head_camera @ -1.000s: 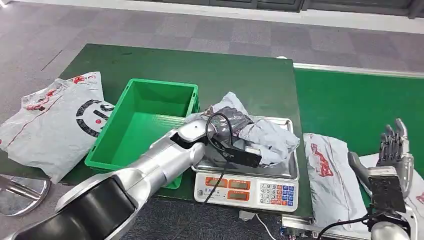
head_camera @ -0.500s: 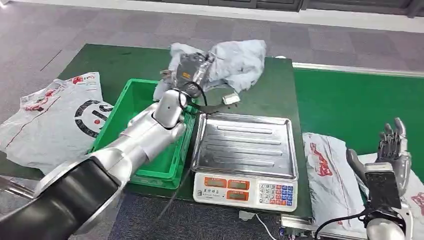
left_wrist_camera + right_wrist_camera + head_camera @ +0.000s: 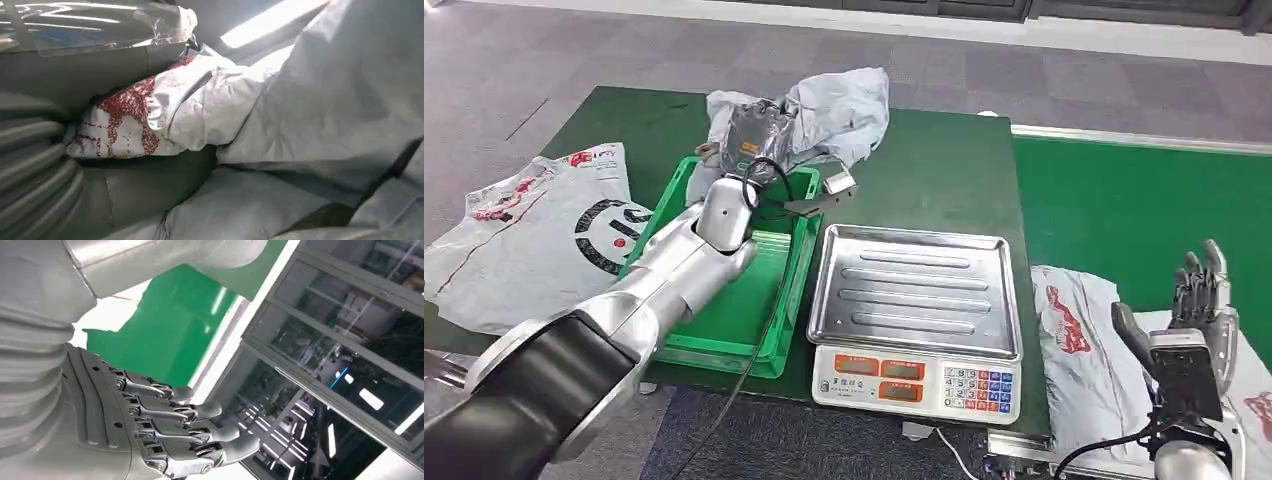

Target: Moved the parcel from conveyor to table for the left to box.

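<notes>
The left hand (image 3: 754, 135) grips a crumpled grey parcel (image 3: 829, 110), its fingers wrapped in the plastic; in the left wrist view the grey thumb (image 3: 145, 185) presses into the wrinkled, red-printed film. The parcel hangs in the air above the far rim of the green crate (image 3: 724, 270), partly over the crate and partly over the green desk (image 3: 924, 170) beyond it.

The step in hand looks like the boxing stage: the parcel is off the scale and carried toward the crate, but not yet inside. The next move would call for bringing the bundle nearer and lower over the crate's open floor before the fingers let go, since a release here could leave it draped over the far rim.

Beside the crate stands a weighing scale (image 3: 914, 375), its steel tray (image 3: 914, 290) bare. A large printed bag (image 3: 534, 230) lies at the desk's left edge. To the right, the right hand (image 3: 1199, 310) is held upright with fingers spread and nothing in it, above flat white parcels (image 3: 1084, 350) on the green conveyor (image 3: 1144, 200).
</notes>
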Robot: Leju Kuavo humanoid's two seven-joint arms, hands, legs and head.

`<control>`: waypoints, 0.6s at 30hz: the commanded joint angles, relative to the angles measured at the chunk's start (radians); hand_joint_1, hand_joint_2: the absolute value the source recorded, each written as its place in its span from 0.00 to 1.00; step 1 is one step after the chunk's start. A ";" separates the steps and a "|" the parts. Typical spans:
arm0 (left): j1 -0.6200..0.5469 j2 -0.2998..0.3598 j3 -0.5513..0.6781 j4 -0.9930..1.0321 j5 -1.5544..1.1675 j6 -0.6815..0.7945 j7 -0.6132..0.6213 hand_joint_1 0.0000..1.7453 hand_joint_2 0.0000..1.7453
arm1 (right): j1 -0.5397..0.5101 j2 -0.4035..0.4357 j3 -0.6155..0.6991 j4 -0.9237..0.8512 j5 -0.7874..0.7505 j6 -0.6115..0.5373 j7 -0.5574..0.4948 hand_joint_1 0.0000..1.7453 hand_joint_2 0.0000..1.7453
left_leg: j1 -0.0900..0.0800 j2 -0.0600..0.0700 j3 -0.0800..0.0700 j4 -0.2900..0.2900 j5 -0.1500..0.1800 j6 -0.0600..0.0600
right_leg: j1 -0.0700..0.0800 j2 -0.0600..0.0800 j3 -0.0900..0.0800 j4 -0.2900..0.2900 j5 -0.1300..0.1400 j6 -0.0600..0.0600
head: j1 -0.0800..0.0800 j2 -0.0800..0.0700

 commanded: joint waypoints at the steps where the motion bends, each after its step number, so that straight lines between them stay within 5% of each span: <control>1: -0.028 0.105 0.161 0.088 -0.083 -0.114 0.095 1.00 1.00 | 0.024 -0.001 0.051 0.028 -0.003 -0.019 0.003 0.00 1.00 | 0.002 0.006 0.004 -0.001 -0.002 -0.001 | 0.002 0.004 0.003 -0.002 0.000 -0.002 | 0.000 0.000; 5: -0.014 0.131 0.225 0.105 -0.067 -0.278 0.088 1.00 1.00 | -0.042 -0.019 0.044 0.057 -0.029 -0.005 0.017 0.00 1.00 | 0.002 0.010 0.005 -0.003 -0.001 -0.002 | 0.002 0.007 0.001 -0.002 0.001 -0.003 | 0.000 0.000; 10: -0.019 0.094 0.202 0.128 -0.131 -0.663 0.081 1.00 1.00 | -0.069 -0.033 -0.001 0.095 -0.041 0.039 0.028 0.00 1.00 | 0.002 0.005 0.001 -0.001 0.000 -0.001 | 0.002 0.003 -0.001 0.000 0.000 -0.002 | 0.000 0.000; 17: -0.005 0.056 0.212 0.124 -0.142 -0.819 0.044 1.00 1.00 | -0.025 0.011 -0.034 0.104 -0.015 0.066 0.001 0.00 1.00 | 0.003 0.002 0.003 -0.002 0.000 -0.002 | 0.003 0.000 0.003 -0.003 0.000 -0.003 | 0.000 0.000; 18: 0.007 0.048 0.236 0.098 -0.129 -0.733 0.052 0.85 1.00 | -0.015 0.018 -0.039 0.092 -0.008 0.067 0.000 0.00 1.00 | 0.003 0.002 0.005 -0.003 0.000 -0.002 | 0.003 0.000 0.005 -0.003 0.000 -0.003 | 0.000 0.000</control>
